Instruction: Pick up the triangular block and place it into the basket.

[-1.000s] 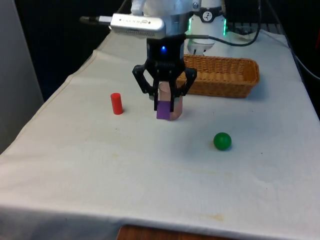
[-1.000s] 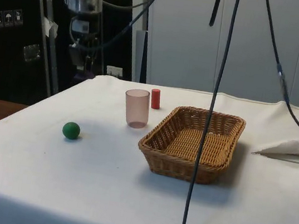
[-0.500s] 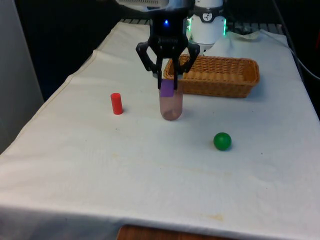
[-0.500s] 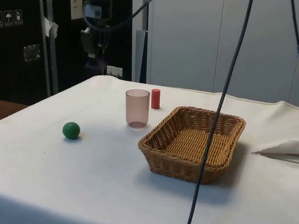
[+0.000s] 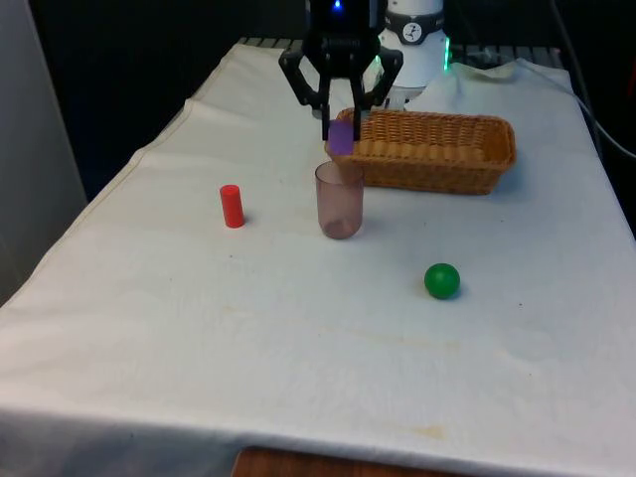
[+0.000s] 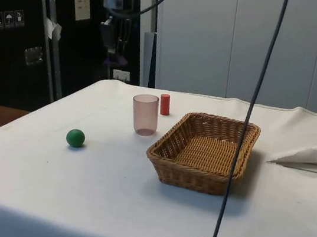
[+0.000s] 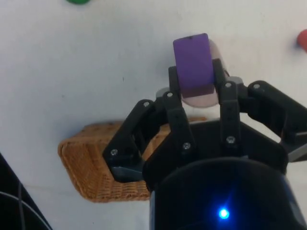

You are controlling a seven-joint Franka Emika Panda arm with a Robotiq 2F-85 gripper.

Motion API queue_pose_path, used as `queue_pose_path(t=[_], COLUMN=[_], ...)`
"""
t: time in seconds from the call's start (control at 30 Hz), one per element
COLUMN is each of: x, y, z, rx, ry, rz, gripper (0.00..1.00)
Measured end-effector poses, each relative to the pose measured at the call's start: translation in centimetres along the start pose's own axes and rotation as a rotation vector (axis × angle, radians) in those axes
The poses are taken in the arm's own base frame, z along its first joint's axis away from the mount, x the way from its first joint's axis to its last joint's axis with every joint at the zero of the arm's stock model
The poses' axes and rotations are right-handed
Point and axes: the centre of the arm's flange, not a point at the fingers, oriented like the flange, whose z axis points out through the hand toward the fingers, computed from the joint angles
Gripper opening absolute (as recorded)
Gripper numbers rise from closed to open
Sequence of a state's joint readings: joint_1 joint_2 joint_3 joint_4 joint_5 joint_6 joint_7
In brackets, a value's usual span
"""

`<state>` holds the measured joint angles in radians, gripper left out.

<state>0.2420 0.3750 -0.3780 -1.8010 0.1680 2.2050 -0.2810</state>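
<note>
The cloth (image 5: 298,328) lies bare toward its near edge. The basket (image 5: 437,149) sits at the far end, interior open. The gripper (image 5: 341,124), closed on the purple block (image 5: 341,137), hangs high on the near side of the cup (image 5: 340,200), well short of the basket. The ball (image 5: 442,280) and red cylinder (image 5: 232,206) stand well apart.

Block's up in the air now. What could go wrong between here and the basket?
The gripper holds the purple block high up on the near side of the pink cup; if it slips, it would probably drop beside the cup rather than the basket. The fingers grip only the block's upper part, so a quick swing may loosen it. Moving across too low might clip the basket's near rim.
</note>
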Motion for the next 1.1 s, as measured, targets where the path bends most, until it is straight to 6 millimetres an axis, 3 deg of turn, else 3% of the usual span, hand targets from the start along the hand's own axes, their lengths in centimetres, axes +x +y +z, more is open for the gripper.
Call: queue_pose_path(t=[1.1], x=[-9.4], y=[-0.6], z=[-1.4], rx=[0.028], ry=[0.004], rz=[-0.025], gripper=[0.33])
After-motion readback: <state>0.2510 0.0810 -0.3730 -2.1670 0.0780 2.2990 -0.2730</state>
